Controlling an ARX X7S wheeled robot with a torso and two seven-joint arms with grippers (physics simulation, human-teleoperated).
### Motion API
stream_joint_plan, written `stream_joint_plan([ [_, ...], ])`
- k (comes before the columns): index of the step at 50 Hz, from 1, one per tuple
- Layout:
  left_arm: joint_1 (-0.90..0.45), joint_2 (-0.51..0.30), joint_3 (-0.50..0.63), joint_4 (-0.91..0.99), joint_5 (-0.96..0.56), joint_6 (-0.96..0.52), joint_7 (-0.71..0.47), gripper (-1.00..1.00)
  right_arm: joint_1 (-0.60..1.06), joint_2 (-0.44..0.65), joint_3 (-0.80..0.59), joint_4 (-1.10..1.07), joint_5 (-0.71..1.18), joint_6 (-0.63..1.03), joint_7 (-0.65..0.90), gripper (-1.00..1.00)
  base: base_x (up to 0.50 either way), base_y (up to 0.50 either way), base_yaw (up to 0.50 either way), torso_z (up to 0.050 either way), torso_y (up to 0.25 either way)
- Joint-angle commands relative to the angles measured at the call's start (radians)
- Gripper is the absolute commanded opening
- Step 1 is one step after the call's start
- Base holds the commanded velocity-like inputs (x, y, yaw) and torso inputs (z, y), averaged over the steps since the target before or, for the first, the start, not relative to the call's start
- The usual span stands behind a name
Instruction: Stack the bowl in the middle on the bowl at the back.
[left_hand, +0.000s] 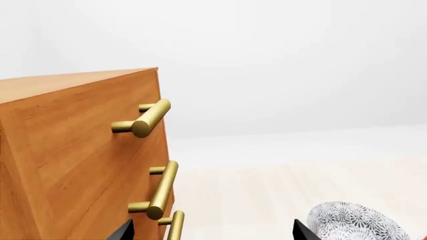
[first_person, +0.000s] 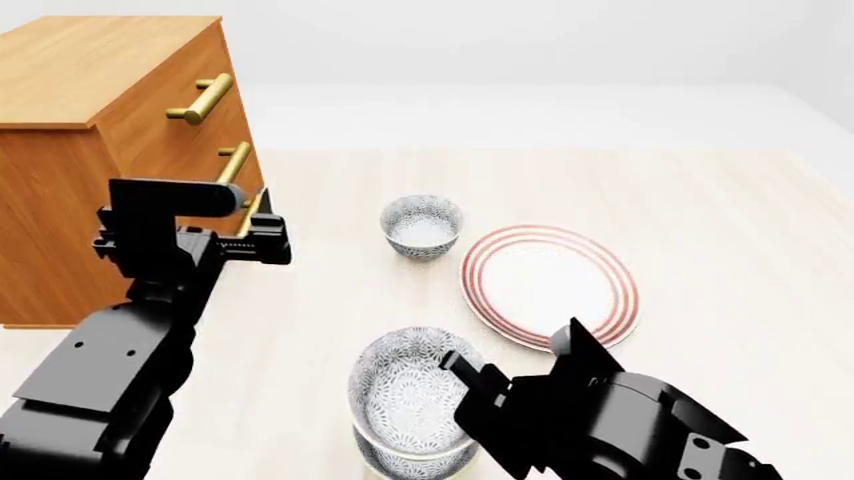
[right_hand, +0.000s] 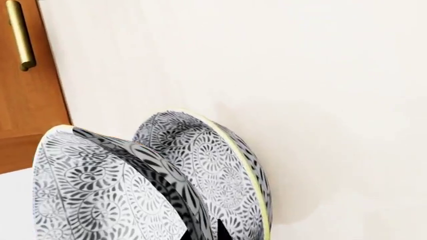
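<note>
Head view: right claw (first_person: 467, 372) grasping speckled grey-white bowl (first_person: 400, 385) above another; left claw (first_person: 267, 240) state unclear.

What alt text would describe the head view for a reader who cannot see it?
The right end effector holds a speckled bowl above another bowl near the camera. Farther back stand a third bowl, a red-ringed plate and a wooden drawer cabinet.
</note>
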Motion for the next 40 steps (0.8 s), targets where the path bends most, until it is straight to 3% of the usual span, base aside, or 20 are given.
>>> stream_joint_plan([
  [1,0.003,-0.003,0.001,-0.002,-0.001,0.004,-0.001,1.00,-0.001,0.003,-0.006,0.002,-0.003,-0.004,-0.014,-1.00,0.00,0.00,0.00,0.000,0.000],
  [27,0.004,-0.006,-0.001,-0.008,-0.008,0.010,-0.005,1.00,0.019,0.009,-0.024,0.009,-0.011,-0.005,-0.026,-1.00,0.00,0.00,0.00,0.000,0.000],
  [28,0.004,-0.006,0.000,-0.008,-0.008,0.010,-0.005,1.00,0.020,0.008,-0.024,0.007,-0.010,-0.006,-0.026,1.00,0.00,0.00,0.00,0.000,0.000],
  [40,0.002,-0.008,0.002,0.000,-0.013,0.006,-0.008,1.00,0.030,0.012,-0.029,0.002,-0.005,-0.005,-0.032,1.00,0.00,0.00,0.00,0.000,0.001],
])
